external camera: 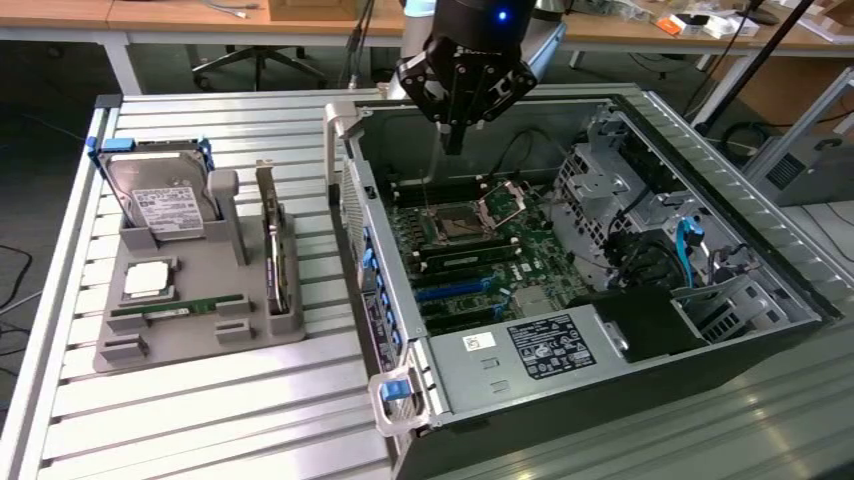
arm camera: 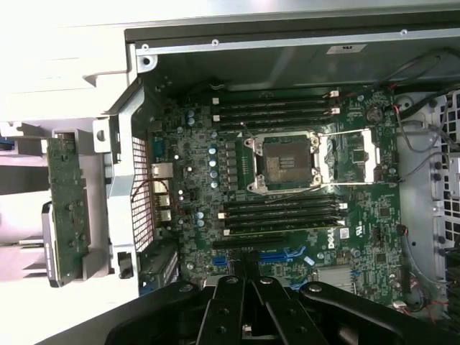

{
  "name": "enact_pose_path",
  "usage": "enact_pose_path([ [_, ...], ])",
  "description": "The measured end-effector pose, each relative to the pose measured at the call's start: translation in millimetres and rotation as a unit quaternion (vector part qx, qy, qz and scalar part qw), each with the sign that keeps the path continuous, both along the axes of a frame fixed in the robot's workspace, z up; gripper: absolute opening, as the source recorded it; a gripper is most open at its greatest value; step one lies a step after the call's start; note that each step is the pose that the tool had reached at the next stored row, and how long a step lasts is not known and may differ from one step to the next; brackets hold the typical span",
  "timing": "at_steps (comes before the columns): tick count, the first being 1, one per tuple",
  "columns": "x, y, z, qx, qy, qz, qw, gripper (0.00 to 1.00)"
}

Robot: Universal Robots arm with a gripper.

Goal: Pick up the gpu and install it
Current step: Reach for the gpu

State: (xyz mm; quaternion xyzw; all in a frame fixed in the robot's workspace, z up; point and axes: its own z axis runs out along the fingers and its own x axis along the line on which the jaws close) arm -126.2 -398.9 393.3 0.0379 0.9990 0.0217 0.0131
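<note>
White DELL lettering stands on the green motherboard beside the memory slots. In the exterior view, the power supply label, at 5 o'clock from the CPU socket, and the hard drive label, at 9 o'clock, cannot be read

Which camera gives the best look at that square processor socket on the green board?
The wrist view: it looks straight down on the processor socket, its square frame plain. The exterior view shows the socket at a slant, deep inside the computer case.
</note>
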Motion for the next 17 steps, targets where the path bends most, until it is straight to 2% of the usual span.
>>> enact_pose_path([
  [17, -3.2, 0.0, 0.0, 0.0, 0.0, 0.0, 1.0, 0.11],
])
